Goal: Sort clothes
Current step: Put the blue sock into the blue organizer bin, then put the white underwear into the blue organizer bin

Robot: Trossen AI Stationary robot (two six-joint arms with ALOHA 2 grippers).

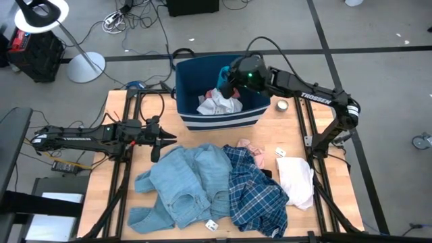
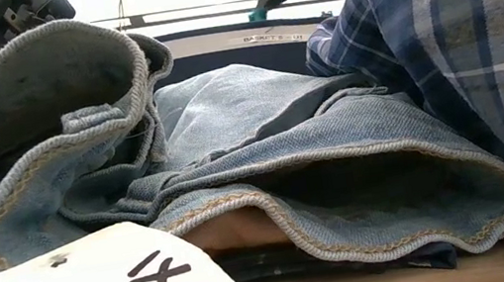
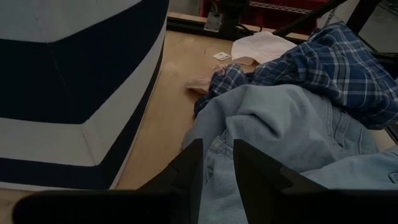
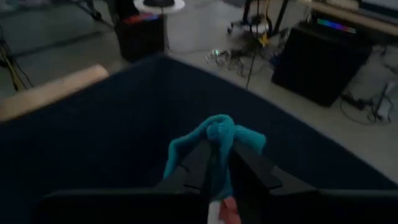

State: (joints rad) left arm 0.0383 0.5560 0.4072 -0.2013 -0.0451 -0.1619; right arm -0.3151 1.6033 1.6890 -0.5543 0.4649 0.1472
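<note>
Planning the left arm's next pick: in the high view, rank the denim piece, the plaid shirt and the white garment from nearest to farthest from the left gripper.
From the left gripper:
1. Denim piece, just beside it, toward the table's middle.
2. Plaid shirt, past the denim.
3. White garment, at the right edge.

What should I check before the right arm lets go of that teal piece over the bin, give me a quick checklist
1. Right tool over the navy bin: ok.
2. Teal garment between its fingers: ok, though how firmly it is gripped: cannot tell.
3. Room in the bin: ok, only the white and salmon items lie there.
4. Left tool clear of the bin, beside the denim: ok.
5. Plaid shirt and white garment on the table, unsorted: not ok.
</note>
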